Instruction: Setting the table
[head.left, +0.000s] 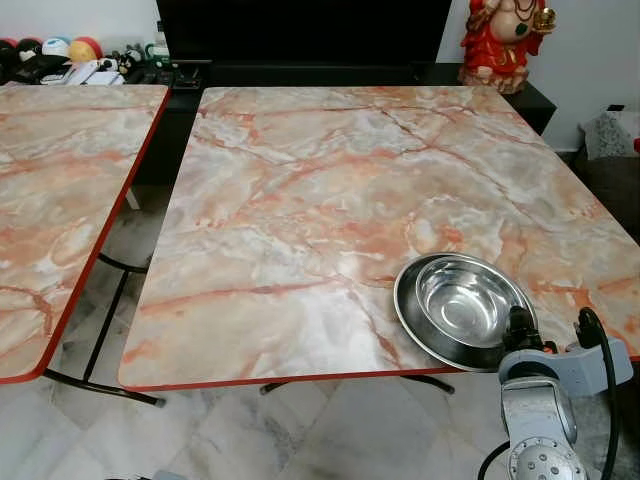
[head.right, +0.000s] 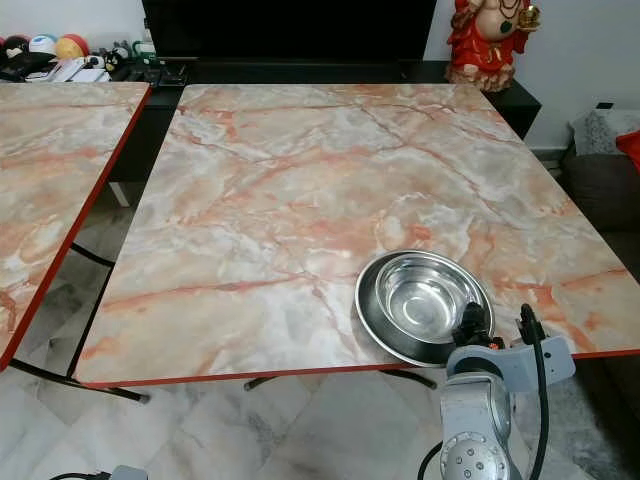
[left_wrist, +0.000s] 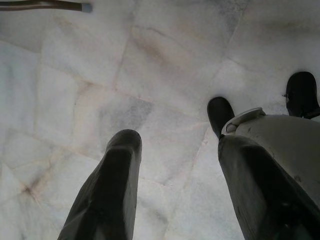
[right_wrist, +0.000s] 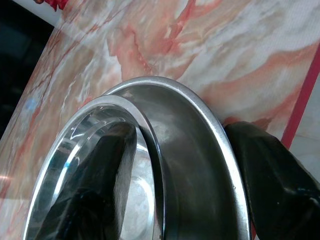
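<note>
Near the tabletop's (head.left: 300, 230) front right corner sits a steel bowl (head.left: 462, 308), its near rim hidden behind the right gripper (right_wrist: 175, 200), which grasps that rim, one finger inside, one outside; the left gripper (left_wrist: 175, 185) hangs released over pale marble floor (left_wrist: 100, 75); a red statue (head.left: 500, 40), cut off above, stands on a dark cabinet beyond the same tabletop (head.left: 60, 200)
</note>
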